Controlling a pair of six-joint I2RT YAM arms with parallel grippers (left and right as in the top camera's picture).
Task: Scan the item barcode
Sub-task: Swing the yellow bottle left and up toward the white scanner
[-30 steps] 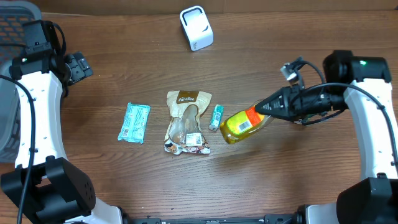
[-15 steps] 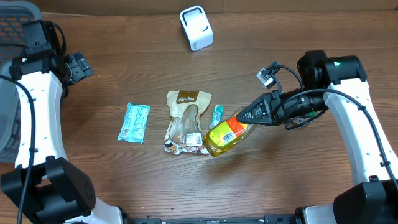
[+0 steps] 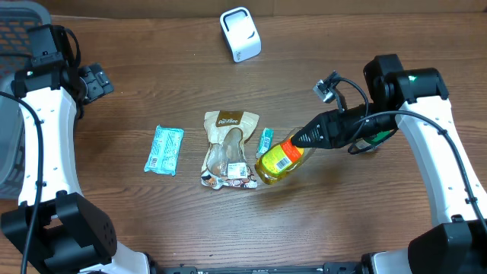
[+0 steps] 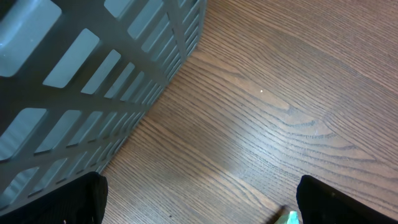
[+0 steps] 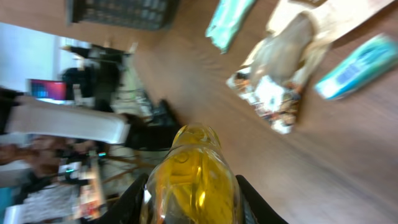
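A yellow bottle (image 3: 280,158) with an orange barcode label hangs tilted above the table, just right of a brown snack bag (image 3: 228,148). My right gripper (image 3: 308,138) is shut on its neck end. In the right wrist view the bottle (image 5: 189,177) fills the space between the right gripper's (image 5: 189,202) two black fingers. A white scanner (image 3: 240,34) stands at the back centre. My left gripper (image 3: 95,80) rests far left beside a grey basket (image 3: 19,30). In its own view the left gripper (image 4: 200,200) is open, with only bare wood between its fingers.
A teal packet (image 3: 164,150) lies left of the snack bag, and a small teal tube (image 3: 265,141) sits between the bag and the bottle. The grey basket's slatted wall (image 4: 93,68) takes up the upper left of the left wrist view.
My right arm has carried the bottle to the left, toward the snack bag and tube, then lifted it slightly back. The left arm has not moved.
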